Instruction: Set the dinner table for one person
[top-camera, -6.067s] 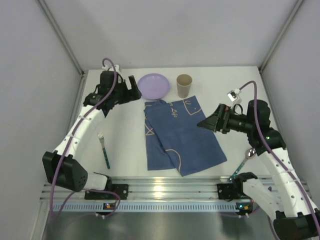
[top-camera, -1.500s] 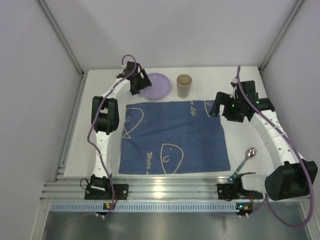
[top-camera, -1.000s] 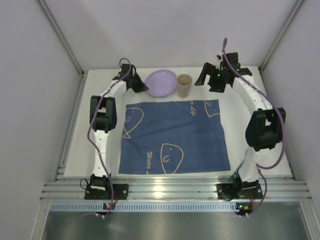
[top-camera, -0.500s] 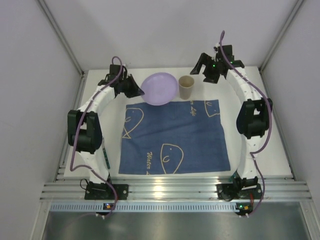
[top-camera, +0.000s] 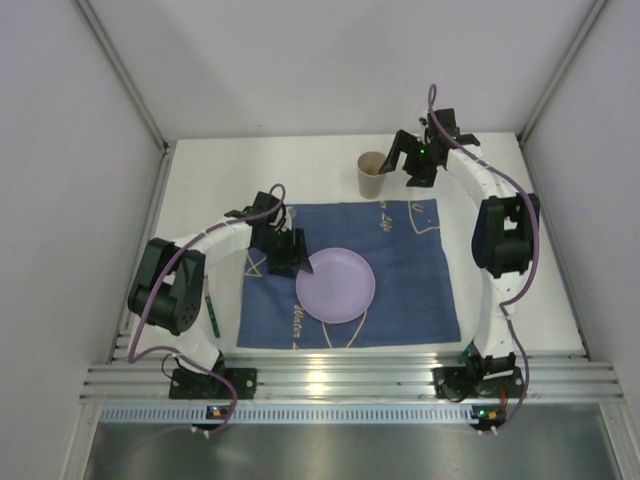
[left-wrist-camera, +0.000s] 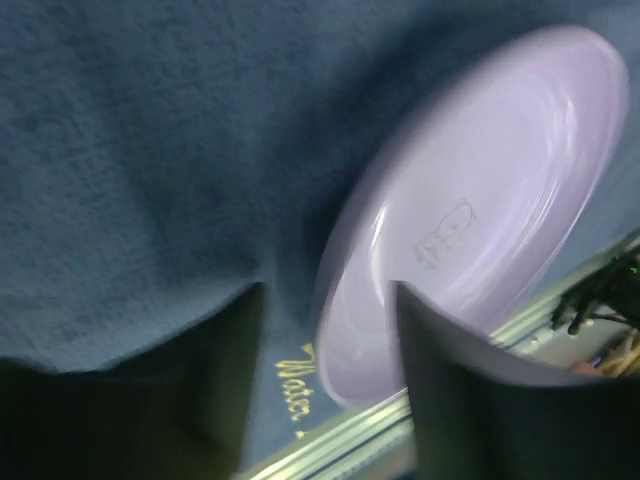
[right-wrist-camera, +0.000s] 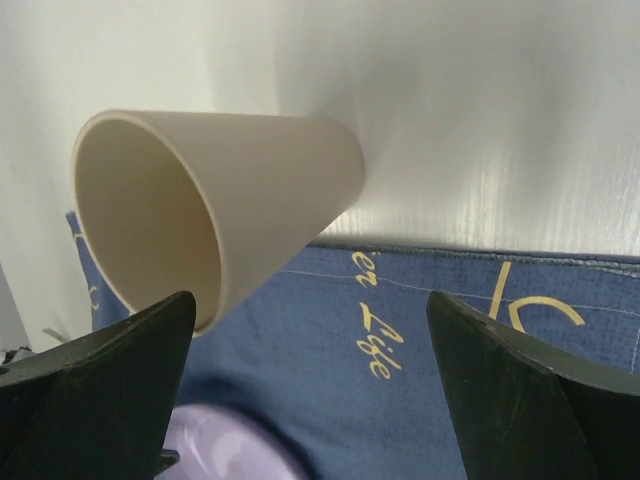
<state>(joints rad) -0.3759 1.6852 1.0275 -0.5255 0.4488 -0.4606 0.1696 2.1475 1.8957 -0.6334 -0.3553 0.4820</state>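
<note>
The white bench (top-camera: 220, 180) is spread under everything. A lilac plate (top-camera: 336, 285) is laid on the blue mat (top-camera: 415, 275), its left rim between the released left fingers (left-wrist-camera: 470, 420). The right fingers (right-wrist-camera: 90, 390) are held wide apart beside the cup (top-camera: 371, 172).

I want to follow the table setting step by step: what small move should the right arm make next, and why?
Probably ease the right fingers forward until they flank the cup. They stand wide open just short of it, touching nothing, and the cup is upright on the dinner table, just beyond the placemat.
</note>
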